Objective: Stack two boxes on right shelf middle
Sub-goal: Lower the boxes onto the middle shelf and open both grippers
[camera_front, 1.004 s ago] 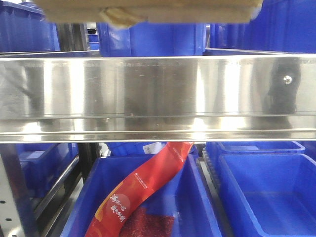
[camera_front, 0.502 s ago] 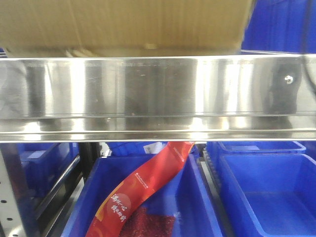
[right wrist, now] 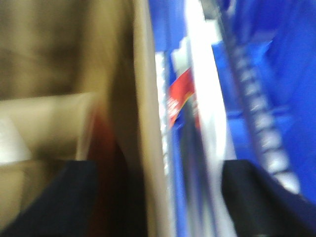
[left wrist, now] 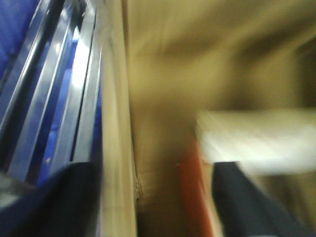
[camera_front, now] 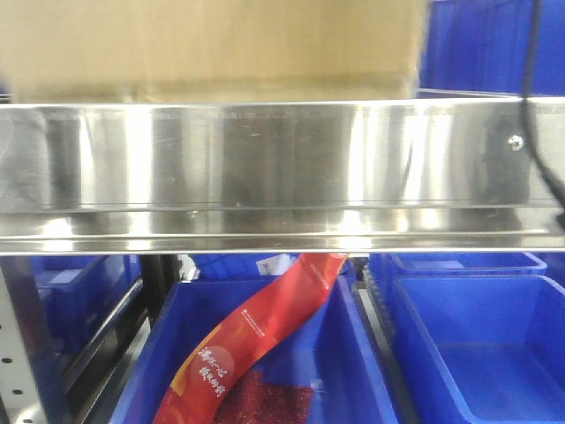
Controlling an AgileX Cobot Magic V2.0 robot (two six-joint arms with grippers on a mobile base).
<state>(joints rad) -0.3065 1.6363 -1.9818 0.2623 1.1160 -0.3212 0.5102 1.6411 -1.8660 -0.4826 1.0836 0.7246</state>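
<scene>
A brown cardboard box (camera_front: 212, 44) fills the top of the front view, its bottom edge level with the top of the right shelf middle's mirror-like steel lip (camera_front: 282, 159). Blur keeps me from telling a second box apart. In the left wrist view my left gripper (left wrist: 148, 197) is open, its dark fingers (left wrist: 54, 197) wide apart on either side of the box's pale wall edge (left wrist: 118, 148). My right gripper (right wrist: 158, 197) is open too, with the box's wall edge (right wrist: 150, 148) between its fingers (right wrist: 49, 197). Both wrist views are motion-blurred.
Blue bins (camera_front: 477, 344) sit below the shelf, one holding a red packet (camera_front: 256, 327). More blue bins (camera_front: 494, 44) stand behind the box. A black cable (camera_front: 534, 132) hangs at the right by the lip's screw (camera_front: 515, 141). A perforated upright (camera_front: 22, 353) stands lower left.
The box has come down from a thin strip at the top edge to fill the top of the front view, and has shifted left. The black cable has come into view at the right.
</scene>
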